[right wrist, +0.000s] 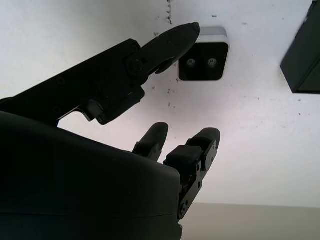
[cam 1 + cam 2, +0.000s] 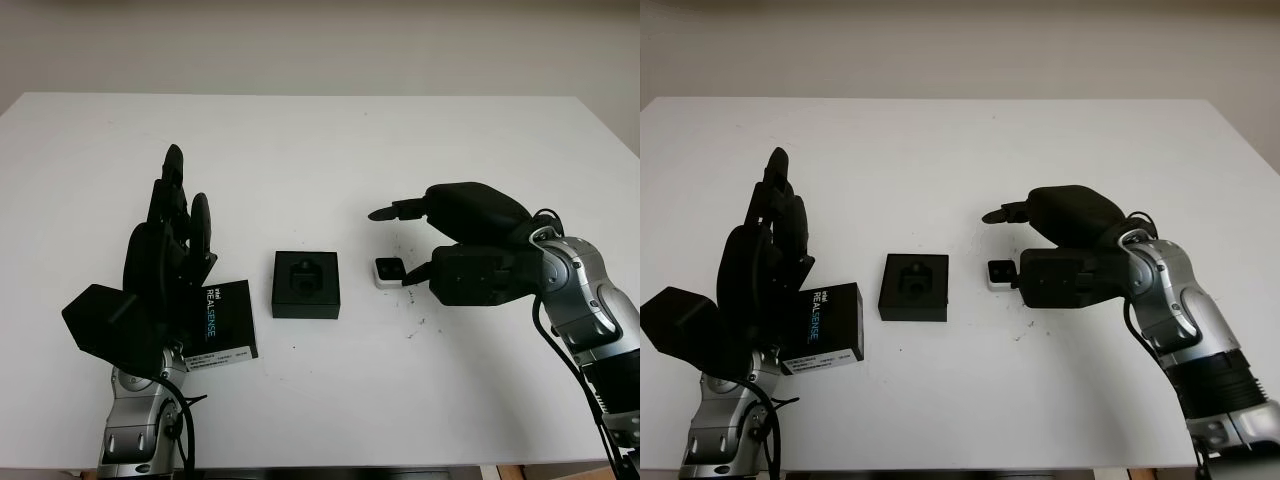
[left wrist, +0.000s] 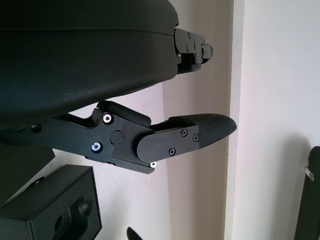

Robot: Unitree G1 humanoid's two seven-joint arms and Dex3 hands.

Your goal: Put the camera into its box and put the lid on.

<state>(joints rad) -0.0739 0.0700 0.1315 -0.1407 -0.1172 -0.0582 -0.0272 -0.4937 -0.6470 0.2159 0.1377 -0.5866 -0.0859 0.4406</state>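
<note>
The left hand [image 2: 170,245] is open, fingers up, above the table [image 2: 300,150], with the black lid [image 2: 225,322] printed "REALSENSE" just beside its palm. Next comes the open black box [image 2: 306,284]. The camera [image 2: 389,271], small, white-edged and dark-faced, lies flat, long axis across the table, just off the right hand [image 2: 440,245], whose fingers [image 1: 172,40] are spread, holding nothing.

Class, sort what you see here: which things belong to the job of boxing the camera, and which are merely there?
Belong to the job:
camera, on the table
open box, beside the camera
lid, printed RealSense, by the left hand
right hand, open, at the camera
left hand, open, raised above the lid

Merely there:
white table
</note>
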